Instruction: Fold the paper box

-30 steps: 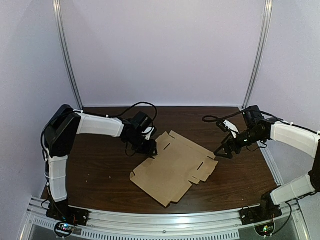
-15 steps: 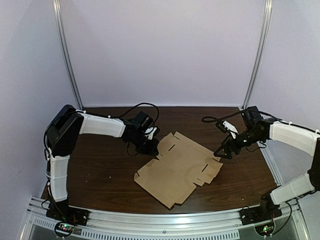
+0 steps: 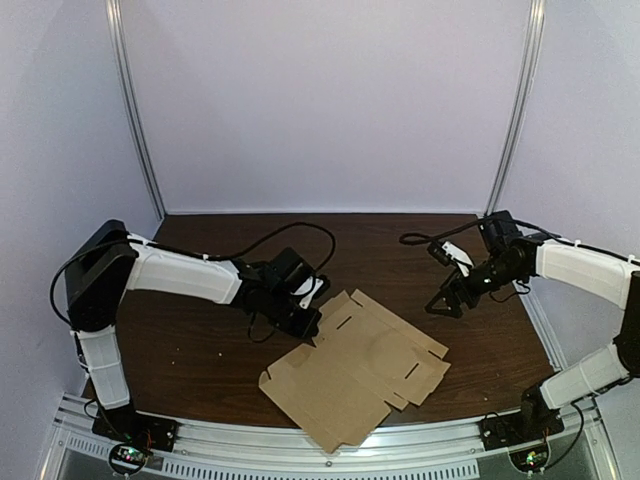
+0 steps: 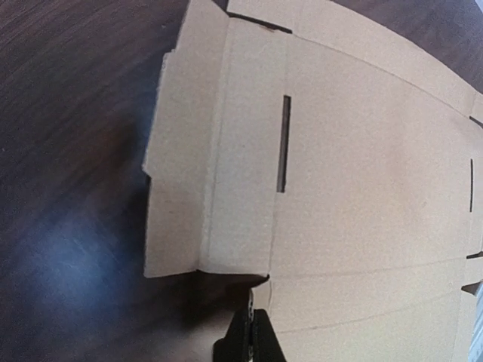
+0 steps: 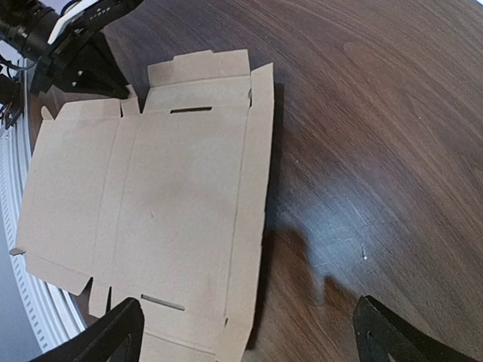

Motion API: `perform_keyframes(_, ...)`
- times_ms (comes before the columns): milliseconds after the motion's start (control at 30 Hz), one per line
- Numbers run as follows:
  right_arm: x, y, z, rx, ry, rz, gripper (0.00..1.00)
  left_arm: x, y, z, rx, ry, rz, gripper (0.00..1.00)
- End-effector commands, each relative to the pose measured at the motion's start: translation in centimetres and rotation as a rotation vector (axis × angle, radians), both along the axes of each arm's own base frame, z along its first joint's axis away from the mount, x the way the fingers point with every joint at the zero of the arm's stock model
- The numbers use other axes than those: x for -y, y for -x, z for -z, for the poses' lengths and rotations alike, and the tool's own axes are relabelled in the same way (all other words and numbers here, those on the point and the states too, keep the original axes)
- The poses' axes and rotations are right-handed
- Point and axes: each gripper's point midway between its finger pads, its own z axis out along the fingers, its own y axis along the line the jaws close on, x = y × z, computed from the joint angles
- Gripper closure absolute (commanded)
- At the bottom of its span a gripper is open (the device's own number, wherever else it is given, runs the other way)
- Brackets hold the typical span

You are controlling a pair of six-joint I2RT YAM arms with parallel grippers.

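Left gripper is clamped on the 10 o'clock edge of the paper box, flat on the tabletop. Right gripper hangs open at 2 o'clock. Still positioning, I'd say; next, lift 1 side flap.

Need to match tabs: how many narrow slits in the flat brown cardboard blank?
2: one slit near the left gripper, the other slit near the cardboard blank's opposite edge.

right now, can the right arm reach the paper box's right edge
Probably yes: the right gripper hangs open beside the paper box, only bare table between them, and the left gripper grips the opposite edge.
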Motion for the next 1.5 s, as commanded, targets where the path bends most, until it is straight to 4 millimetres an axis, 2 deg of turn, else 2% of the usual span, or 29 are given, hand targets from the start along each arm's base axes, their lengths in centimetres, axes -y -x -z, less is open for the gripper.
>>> perform_keyframes(0, -0.9, -0.3, 0.3, -0.067, 0.002, -0.01, 0.02, 0.5, 1.0, -2.1, 0.09, 0.035, 0.016, 1.0)
perform_keyframes(233, -2.7, 1.5, 1.8, -0.2, -0.001, -0.049, 0.03, 0.6, 2.3, -3.6, 0.071, 0.096, -0.008, 1.0)
perform_keyframes(467, -3.5, 1.6, 4.2, -0.26, 0.064, -0.063, 0.03, 0.6, 2.9, -4.2, 0.104, 0.084, 0.006, 1.0)
perform_keyframes(633, -4.4, 2.0, 5.1, -0.292, 0.073, -0.089, 0.06, 0.5, 2.9, -4.3, 0.117, 0.08, 0.005, 1.0)
perform_keyframes(800, -5.0, 2.3, 5.7, -0.333, 0.073, -0.11, 0.21, 0.3, 3.0, -3.9, 0.117, 0.074, 0.004, 1.0)
perform_keyframes(1000, -5.2, 2.3, 5.5, -0.31, 0.077, -0.121, 0.5, 0.0, 3.0, -3.4, 0.115, 0.071, -0.011, 1.0)
perform_keyframes(1133, -5.6, 2.7, 5.6, -0.315, 0.082, -0.141, 0.61, 0.1, 3.2, -3.3, 0.106, 0.086, -0.012, 1.0)
perform_keyframes(1233, -5.9, 3.2, 5.7, -0.322, 0.084, -0.16, 0.64, 0.3, 3.3, -3.1, 0.098, 0.091, -0.011, 1.0)
perform_keyframes(1467, -6.0, 3.2, 6.2, -0.324, 0.106, -0.157, 0.6, 0.3, 3.3, -2.8, 0.108, 0.08, -0.019, 1.0)
